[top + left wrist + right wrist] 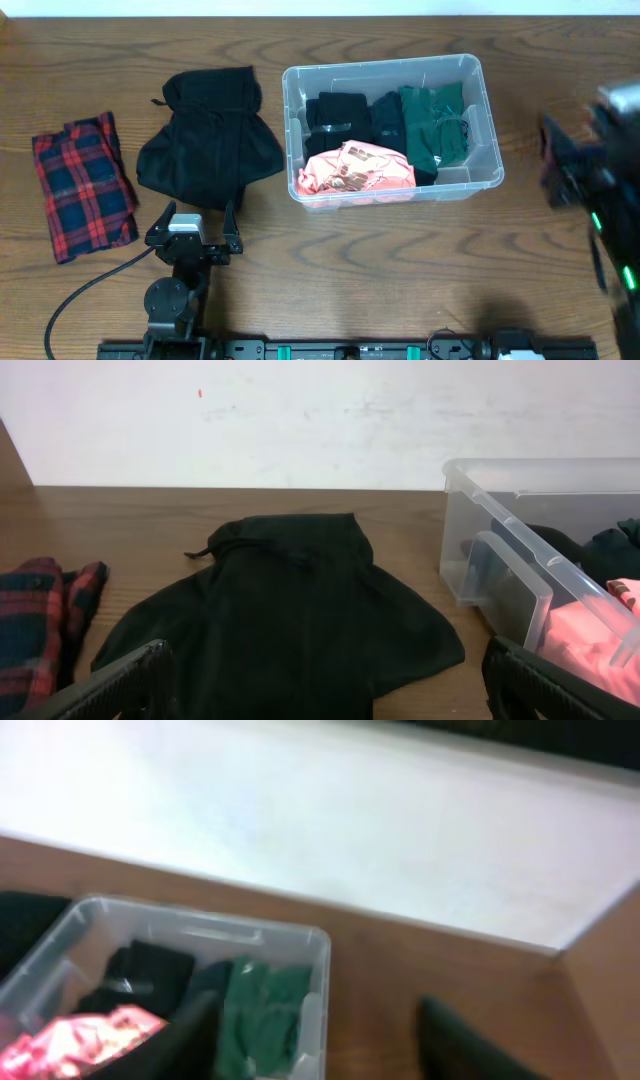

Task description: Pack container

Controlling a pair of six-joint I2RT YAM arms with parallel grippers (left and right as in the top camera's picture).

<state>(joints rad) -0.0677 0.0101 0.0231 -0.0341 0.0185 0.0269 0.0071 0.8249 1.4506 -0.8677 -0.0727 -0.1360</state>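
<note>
Two grippers stand spread. Nearest you, the left gripper [198,214] sits just before a crumpled black garment [208,140]. Right of that, the clear rectangular plastic container [485,130] holds folded clothes [355,165]. Your blurred right gripper [318,1020] hangs beyond its right side.

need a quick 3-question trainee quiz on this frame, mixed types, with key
1. True or false: the pink garment lies inside the bin.
2. Which item lies nearest the left gripper? A) plaid cloth B) black garment C) pink garment
3. Fill in: ___ clothing items lie on the table outside the bin.
Key: 1 true; 2 B; 3 two.
</note>
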